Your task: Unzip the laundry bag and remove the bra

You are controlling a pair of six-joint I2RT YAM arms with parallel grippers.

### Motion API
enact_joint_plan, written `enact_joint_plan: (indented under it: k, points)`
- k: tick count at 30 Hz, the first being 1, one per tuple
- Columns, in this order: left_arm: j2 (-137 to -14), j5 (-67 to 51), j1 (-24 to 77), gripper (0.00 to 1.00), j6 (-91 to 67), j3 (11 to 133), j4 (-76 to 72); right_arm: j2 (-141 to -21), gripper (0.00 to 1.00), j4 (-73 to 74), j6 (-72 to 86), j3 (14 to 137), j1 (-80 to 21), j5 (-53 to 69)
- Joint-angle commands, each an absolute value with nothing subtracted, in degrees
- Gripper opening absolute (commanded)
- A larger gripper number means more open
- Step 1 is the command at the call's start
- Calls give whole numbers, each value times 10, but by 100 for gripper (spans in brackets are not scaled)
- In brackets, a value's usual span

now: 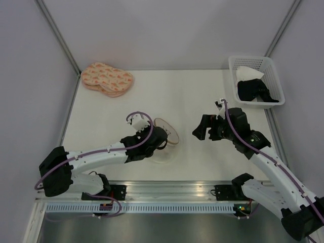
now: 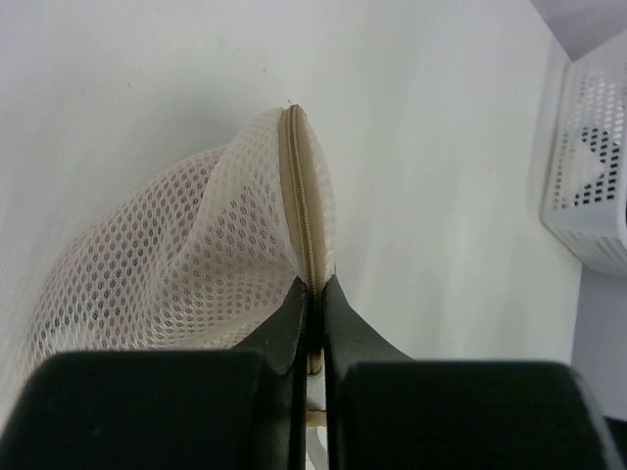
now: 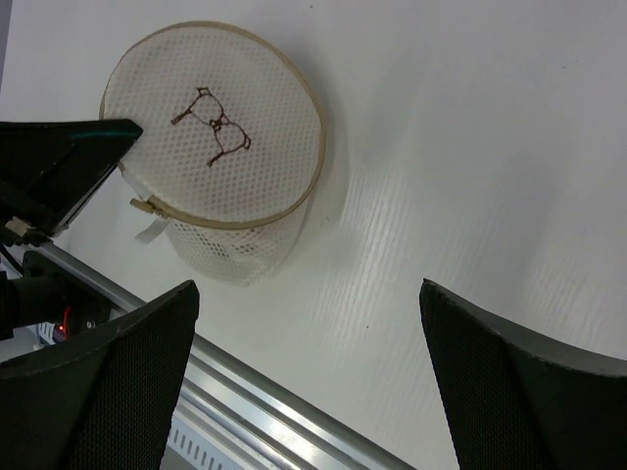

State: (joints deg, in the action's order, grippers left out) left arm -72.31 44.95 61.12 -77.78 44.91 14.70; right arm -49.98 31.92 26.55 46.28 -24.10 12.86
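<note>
We count 1 laundry bag (image 1: 167,137) on the white surface (image 1: 192,91), near the front edge and between the 2 arms. The left end effector (image 2: 313,294) is clenched on the bag's beige zipper (image 2: 299,196) at the rim, and its 2 fingers almost meet on the tape. The right end effector (image 3: 306,289) is released, with its 2 fingers spread wide and nothing between them, well apart from the bag. In the right wrist view, the bag's round face carries 1 dark line drawing (image 3: 216,132). At the far left lie what look like 2 overlapping peach pads (image 1: 106,78). At the far right stands 1 white lattice basket (image 1: 255,63) holding 1 black garment (image 1: 255,91) and 1 white cloth (image 1: 249,73). We cannot make out the bra as a garment; only a faint pink tint shows behind the mesh. From above, the left arm hides much of the bag, and the left wrist view cuts off most of the basket.
</note>
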Motion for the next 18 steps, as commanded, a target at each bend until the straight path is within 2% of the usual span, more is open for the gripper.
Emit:
enact_joint_plan:
  k: [1,8,14,18]
  points:
    - [-756,546,613,2,-830,501,200,-508,98,309,269,490,-272,95]
    - [-773,497,615,2,-907,528,193,-550,98,238,336,469,-379,55]
    - [-738,438,617,2,-923,479,114,-600,98,138,412,453,-483,4]
    - [-703,428,616,2,-922,427,77,-618,98,126,452,459,-502,-55]
